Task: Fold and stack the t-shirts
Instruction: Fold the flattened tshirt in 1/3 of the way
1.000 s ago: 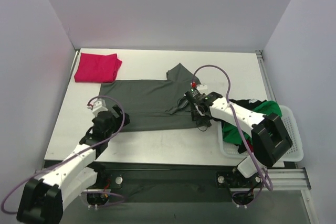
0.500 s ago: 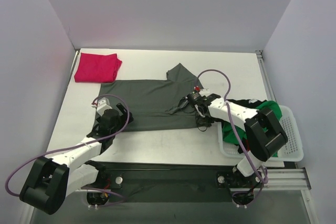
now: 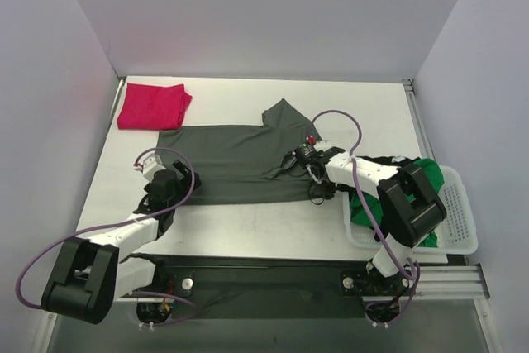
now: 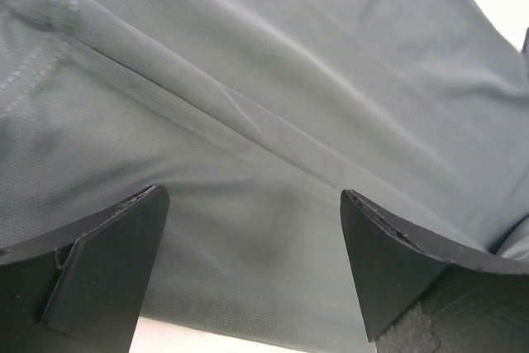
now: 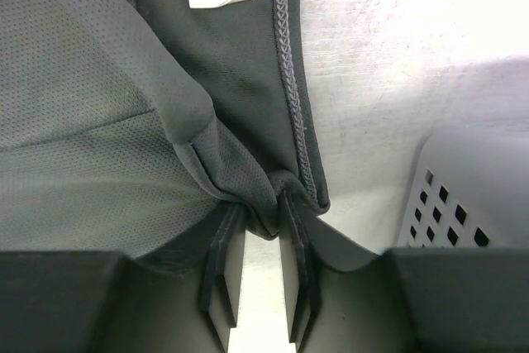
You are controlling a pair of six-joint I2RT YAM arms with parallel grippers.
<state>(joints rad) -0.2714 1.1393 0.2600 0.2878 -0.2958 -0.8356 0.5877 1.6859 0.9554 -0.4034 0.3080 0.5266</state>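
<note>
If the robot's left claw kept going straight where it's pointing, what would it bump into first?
The dark grey-green t-shirt. The left gripper is open and aimed right at the spread-out cloth, with nothing else in between. How near it already is, I cannot tell.

Plain pale lilac walls [image 3: 273, 14] enclose a white table [image 3: 248, 225] under even light

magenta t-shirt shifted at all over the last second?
No. The folded magenta t-shirt sits in the same spot at the table's far-left corner, beside the dark grey t-shirt.
</note>
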